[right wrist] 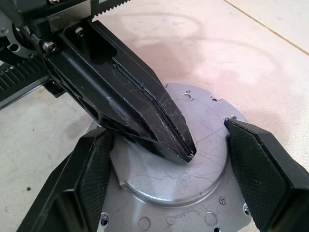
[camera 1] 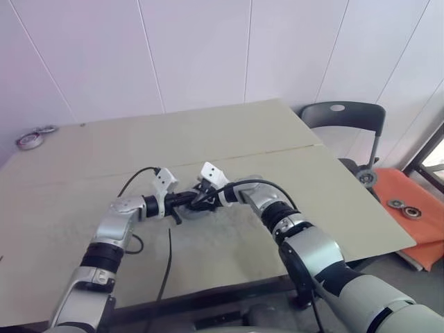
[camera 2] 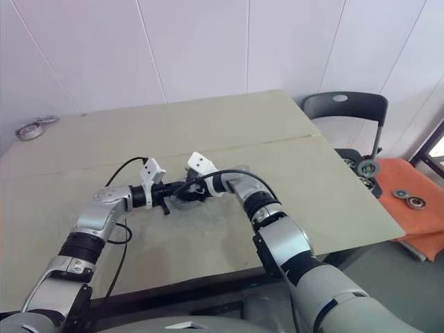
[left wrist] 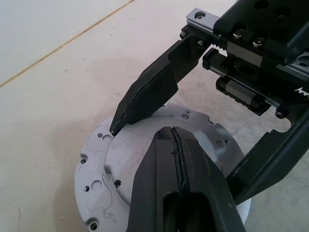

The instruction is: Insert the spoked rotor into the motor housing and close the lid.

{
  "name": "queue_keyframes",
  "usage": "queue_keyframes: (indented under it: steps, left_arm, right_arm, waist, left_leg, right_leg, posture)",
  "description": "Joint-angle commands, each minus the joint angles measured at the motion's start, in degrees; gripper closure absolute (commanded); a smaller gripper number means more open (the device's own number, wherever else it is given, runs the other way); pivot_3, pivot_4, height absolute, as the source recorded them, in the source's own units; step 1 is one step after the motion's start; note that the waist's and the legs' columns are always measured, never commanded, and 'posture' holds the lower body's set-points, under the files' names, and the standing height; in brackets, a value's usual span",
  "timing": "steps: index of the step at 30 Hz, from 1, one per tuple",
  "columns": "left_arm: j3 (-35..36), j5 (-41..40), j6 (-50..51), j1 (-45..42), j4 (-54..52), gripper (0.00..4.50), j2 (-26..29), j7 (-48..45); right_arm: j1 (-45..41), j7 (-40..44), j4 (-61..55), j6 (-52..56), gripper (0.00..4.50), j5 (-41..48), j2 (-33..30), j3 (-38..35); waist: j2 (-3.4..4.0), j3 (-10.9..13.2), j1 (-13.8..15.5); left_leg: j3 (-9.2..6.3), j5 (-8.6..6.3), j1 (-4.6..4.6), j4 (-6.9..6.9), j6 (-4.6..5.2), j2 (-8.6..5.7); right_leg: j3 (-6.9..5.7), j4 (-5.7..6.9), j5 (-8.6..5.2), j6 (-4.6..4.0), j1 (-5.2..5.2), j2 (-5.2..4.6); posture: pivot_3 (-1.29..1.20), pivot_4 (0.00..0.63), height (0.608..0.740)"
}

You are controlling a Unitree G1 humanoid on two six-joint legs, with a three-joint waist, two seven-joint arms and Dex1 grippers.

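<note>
We see the lid [left wrist: 145, 159] lying flat on the tabletop [camera 1: 277, 139], near its front middle. The left gripper [right wrist: 186, 153] rests its tip on the lid's centre, and the right gripper [right wrist: 169, 193] straddles the lid from the other side. Metal rings [camera 1: 35, 137] lie at the far left corner, with a chair [camera 1: 343, 118] behind the right edge.

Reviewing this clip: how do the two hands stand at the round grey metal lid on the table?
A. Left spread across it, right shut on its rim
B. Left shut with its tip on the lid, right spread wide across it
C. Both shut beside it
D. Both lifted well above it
B: the left hand has its fingers pressed together, tip on the round grey metal lid, while the right hand straddles the lid with fingers set wide at opposite edges.
</note>
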Motion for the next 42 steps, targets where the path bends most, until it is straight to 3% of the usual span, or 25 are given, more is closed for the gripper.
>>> queue_keyframes:
  steps: [1, 42]
  left_arm:
    - [-1.6, 1.3, 2.1, 1.6, 1.2, 4.46, 0.0, -0.4]
    - [-4.3, 2.4, 4.2, 5.7, 2.2, 4.5, -2.1, -0.4]
  right_arm:
    - [3.1, -0.2, 4.5, 4.2, 1.23, -2.1, -1.1, 1.2]
    - [3.7, -1.8, 4.5, 3.5, 1.23, -2.6, -1.1, 1.5]
  waist:
    - [-0.02, 0.0, 0.3]
    - [0.23, -0.9, 1.0]
  left_leg:
    - [0.0, 0.0, 0.0, 0.0, 0.0, 0.0]
    - [-0.01, -0.01, 0.26, -0.19, -0.01, -0.02]
  right_leg:
    - [0.0, 0.0, -0.01, -0.01, 0.0, 0.0]
    - [-0.01, -0.1, -0.06, -0.04, 0.08, -0.01]
  posture:
    - [0.0, 0.0, 0.74]
    - [0.0, 0.0, 0.74]
